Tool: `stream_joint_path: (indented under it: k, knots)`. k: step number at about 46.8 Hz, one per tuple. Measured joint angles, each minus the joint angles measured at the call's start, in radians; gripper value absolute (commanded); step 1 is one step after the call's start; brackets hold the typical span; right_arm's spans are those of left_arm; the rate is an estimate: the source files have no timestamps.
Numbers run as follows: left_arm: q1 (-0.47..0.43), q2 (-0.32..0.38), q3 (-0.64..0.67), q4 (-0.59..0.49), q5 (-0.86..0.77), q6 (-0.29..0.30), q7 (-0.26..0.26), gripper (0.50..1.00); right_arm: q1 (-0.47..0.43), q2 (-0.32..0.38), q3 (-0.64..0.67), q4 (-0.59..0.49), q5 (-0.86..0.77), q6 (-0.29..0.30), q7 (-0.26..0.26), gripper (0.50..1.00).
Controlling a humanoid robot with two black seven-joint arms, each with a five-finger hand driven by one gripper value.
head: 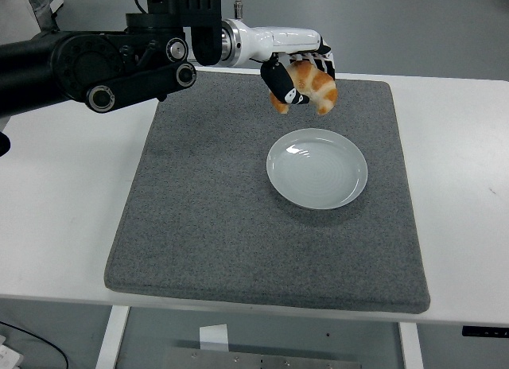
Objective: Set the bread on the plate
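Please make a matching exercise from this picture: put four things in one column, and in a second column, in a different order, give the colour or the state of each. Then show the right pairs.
Things:
1. bread
2. plate
3. mat
4. table

Descriptions:
A. dark grey, lies flat under the plate
B. white, carries everything else
C. golden brown, held in the air by the left robot hand
D. pale, round, with nothing on it

Pairs: 1-C, 2-D, 3-A, 4-B
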Motion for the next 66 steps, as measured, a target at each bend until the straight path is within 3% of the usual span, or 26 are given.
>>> stream_joint_path:
  k: [20, 66]
  knots:
    - [0.061, -0.035, -0.002, 0.012, 0.001, 0.004, 0.001, 0.500, 0.000, 0.000, -0.001, 0.000, 0.000, 0.000, 0.000, 0.932]
    - [0.232, -0.208, 0.000, 0.208, 0.018, 0.017, 0.001, 0.500, 0.000, 0.000, -0.001, 0.000, 0.000, 0.000, 0.000, 0.932]
